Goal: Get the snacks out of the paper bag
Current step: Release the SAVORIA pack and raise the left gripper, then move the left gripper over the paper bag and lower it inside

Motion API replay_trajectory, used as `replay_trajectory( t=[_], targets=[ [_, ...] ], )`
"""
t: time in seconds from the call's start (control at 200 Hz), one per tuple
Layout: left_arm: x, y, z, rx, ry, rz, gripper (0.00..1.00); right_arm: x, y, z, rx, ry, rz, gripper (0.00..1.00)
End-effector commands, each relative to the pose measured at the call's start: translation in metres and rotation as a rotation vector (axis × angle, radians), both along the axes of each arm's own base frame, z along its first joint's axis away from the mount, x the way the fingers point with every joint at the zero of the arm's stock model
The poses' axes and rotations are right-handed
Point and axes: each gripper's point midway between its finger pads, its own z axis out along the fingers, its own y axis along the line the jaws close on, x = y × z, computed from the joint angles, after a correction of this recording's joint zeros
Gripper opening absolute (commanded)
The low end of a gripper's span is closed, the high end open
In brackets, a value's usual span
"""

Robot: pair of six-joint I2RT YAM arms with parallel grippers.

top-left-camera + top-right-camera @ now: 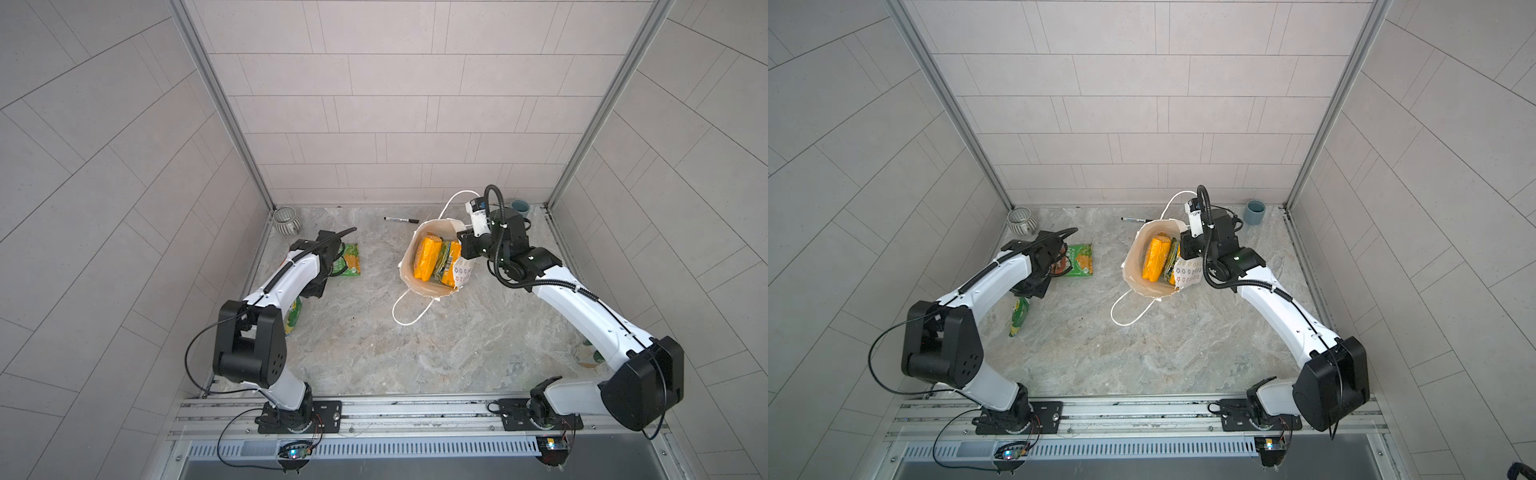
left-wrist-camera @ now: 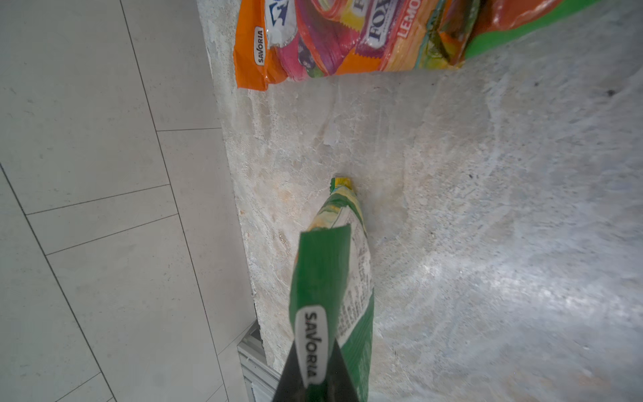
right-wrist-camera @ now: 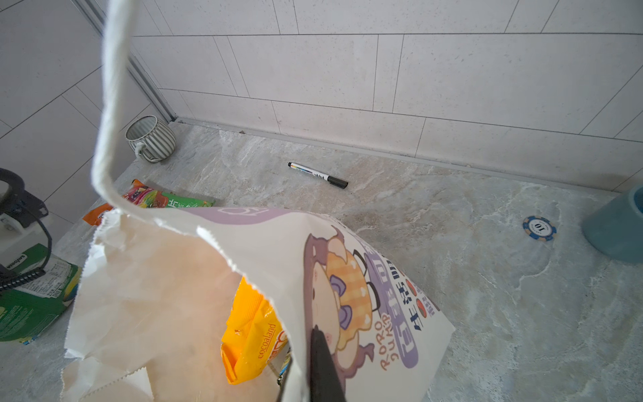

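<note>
Top views both show your table (image 1: pixel 374 353) with the bag (image 1: pixel 409 259) upright near the back edge, right of centre, mouth open. Yellow packets (image 1: pixel 426 257) stand inside it. Your right gripper (image 3: pixel 302 351) is pinched tight on the bag's rim. Your left gripper (image 2: pixel 316 351) is clamped on a green packet (image 2: pixel 330 271), which hangs by the left edge. Near it lie a flat packet (image 1: pixel 351 259), also green, and an orange packet (image 2: pixel 313 41), touching each other. A marker (image 1: pixel 401 219) lies at the back edge.
</note>
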Motion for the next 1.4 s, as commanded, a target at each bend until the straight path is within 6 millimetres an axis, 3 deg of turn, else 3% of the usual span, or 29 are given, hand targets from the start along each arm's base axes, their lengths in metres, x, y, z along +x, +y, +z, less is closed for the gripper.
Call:
replay_trajectory(
  t=[0.0, 0.365, 0.821, 1.051, 1.391],
  targets=[
    [0.010, 0.010, 0.021, 0.099, -0.050, -0.008, 0.00, 0.002, -0.003, -0.014, 0.003, 0.036, -0.012, 0.00],
    [0.048, -0.003, 0.014, 0.161, -0.021, -0.120, 0.00, 0.005, -0.006, -0.014, 0.016, 0.039, -0.017, 0.00],
    [0.047, 0.001, 0.000, 0.189, 0.016, -0.092, 0.00, 0.004, -0.010, -0.012, 0.027, 0.035, -0.021, 0.00],
    [0.051, -0.004, -0.003, 0.154, 0.023, -0.093, 0.31, 0.004, -0.011, -0.011, 0.027, 0.032, -0.026, 0.00],
    [0.049, -0.017, -0.004, 0.064, 0.026, -0.106, 0.39, 0.003, -0.011, -0.009, 0.034, 0.029, -0.023, 0.00]
  ],
)
